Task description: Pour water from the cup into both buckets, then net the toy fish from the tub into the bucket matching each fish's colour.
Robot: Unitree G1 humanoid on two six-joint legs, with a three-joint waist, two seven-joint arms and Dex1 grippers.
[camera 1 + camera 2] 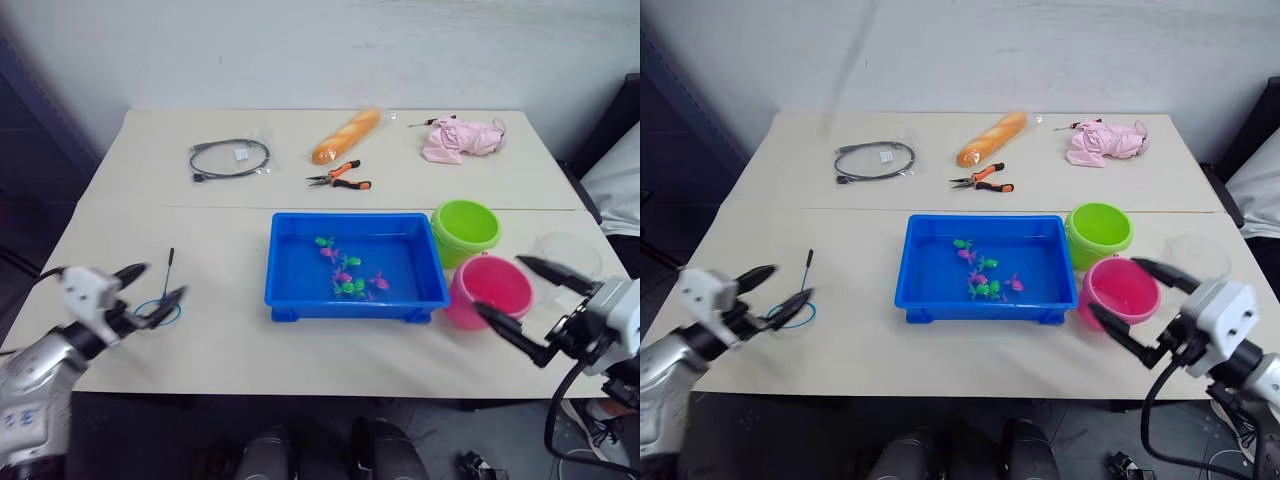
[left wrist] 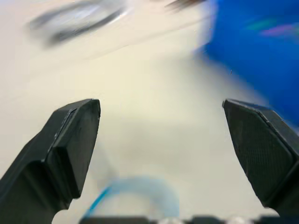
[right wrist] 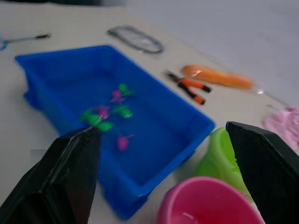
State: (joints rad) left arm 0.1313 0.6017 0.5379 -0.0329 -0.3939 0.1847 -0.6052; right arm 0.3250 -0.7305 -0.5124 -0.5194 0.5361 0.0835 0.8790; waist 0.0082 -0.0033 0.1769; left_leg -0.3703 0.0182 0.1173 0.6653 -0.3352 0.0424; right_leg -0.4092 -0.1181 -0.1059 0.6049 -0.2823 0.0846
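Right gripper [image 1: 532,292] wide open, empty, near the cup [image 1: 568,252]; left gripper [image 1: 150,290] open too. Cup looks thin, light, slick: grab the handle, squeeze gently.

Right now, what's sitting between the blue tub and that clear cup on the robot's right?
In the left eye view, the two buckets: the green bucket farther back and the pink bucket nearer the robot, between the tub and the clear cup.
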